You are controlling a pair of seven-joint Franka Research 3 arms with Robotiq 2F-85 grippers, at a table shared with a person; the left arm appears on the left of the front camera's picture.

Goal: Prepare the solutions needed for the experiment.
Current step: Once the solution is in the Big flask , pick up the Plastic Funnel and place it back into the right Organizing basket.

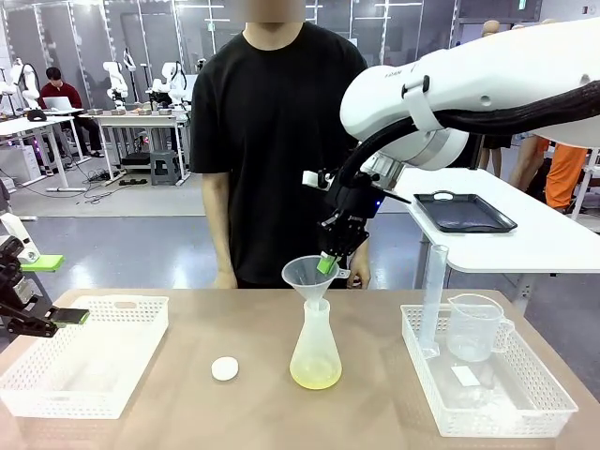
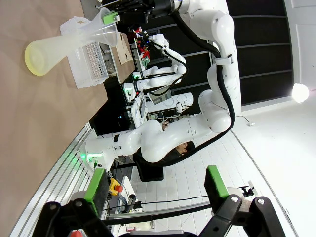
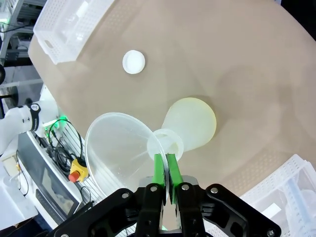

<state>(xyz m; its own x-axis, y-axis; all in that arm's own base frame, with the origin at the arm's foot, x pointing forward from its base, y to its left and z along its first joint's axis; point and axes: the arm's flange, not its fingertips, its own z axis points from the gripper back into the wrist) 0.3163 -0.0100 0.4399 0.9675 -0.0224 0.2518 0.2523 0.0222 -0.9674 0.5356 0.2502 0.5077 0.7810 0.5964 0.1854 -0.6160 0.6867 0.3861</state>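
Along the bottom of the front view, a white basket [image 1: 112, 302] sits at lower left and a second basket [image 1: 506, 412] at lower right. The second one holds a tall measuring cylinder [image 1: 433, 300] and a clear beaker [image 1: 473, 328]. The left gripper [image 1: 70, 317] hangs at the left edge over the first basket. In its wrist view [image 2: 155, 183] the green pads [image 2: 96, 185] stand wide apart with nothing between them.

A white cap [image 1: 225, 368] lies on the table a little left of bottom centre. Just right of it stands a frosted conical flask [image 1: 316, 352]. The solution [image 1: 315, 379] is a shallow pale yellow layer at the flask's bottom. It also shows as a yellow ring at the upper left of the left wrist view [image 2: 35, 59].

A clear funnel [image 1: 309, 278] sits in the flask's neck at frame centre. The right gripper [image 1: 327, 265] comes down onto its right-hand rim. In the right wrist view the pads [image 3: 159, 170] are pinched nearly together on the thin funnel [image 3: 118, 148] wall.

Behind the table stands a person [image 1: 277, 112] in a black shirt, arms hanging. At right, a black tray [image 1: 464, 213] rests on a white side table.
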